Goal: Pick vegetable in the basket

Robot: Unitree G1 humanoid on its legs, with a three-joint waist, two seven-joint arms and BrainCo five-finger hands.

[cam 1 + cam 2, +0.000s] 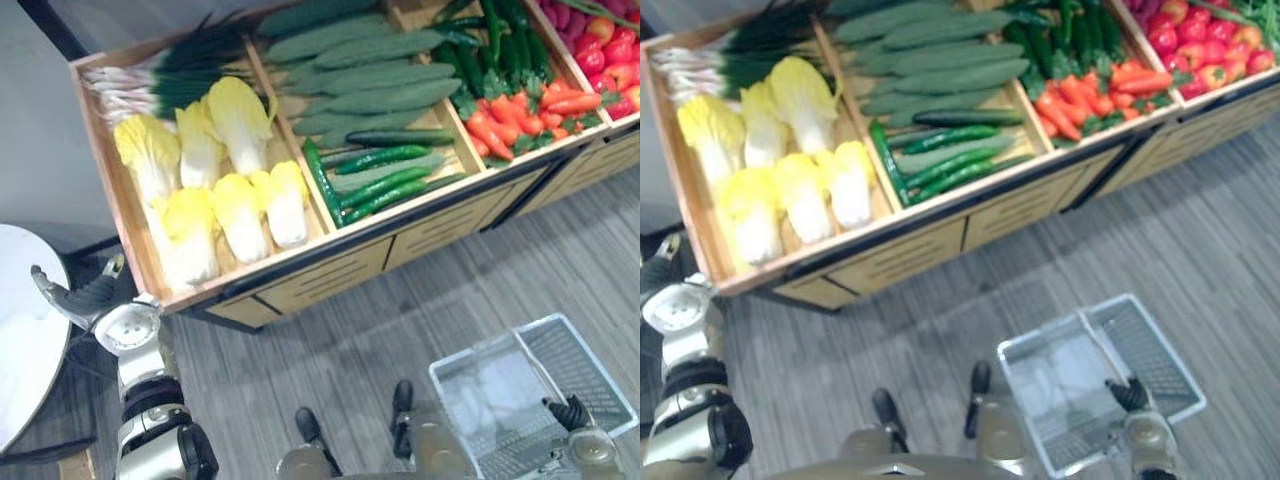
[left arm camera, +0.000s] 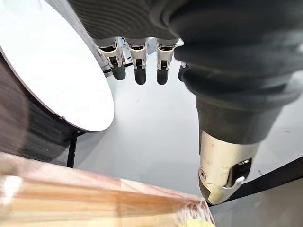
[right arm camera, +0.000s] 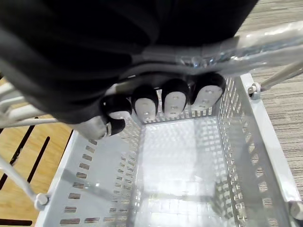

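A wooden stand holds vegetables in compartments: pale yellow cabbages (image 1: 215,190) and green onions (image 1: 160,75) on the left, cucumbers (image 1: 370,80) in the middle, carrots (image 1: 510,115) and green peppers (image 1: 495,40) further right. My left hand (image 1: 95,298) hovers open at the stand's front left corner, its fingers (image 2: 137,66) straight and holding nothing. My right hand (image 1: 572,412) is low on the right, with its fingers (image 3: 175,99) curled round the handle (image 3: 265,45) of a white mesh basket (image 1: 475,352). Nothing lies inside the basket (image 3: 236,156).
Round red fruits lie in the stand's far right compartment. A round white table (image 1: 20,330) stands close on my left, beside the left hand. Grey plank floor (image 1: 420,310) lies between the stand's slatted front and the basket.
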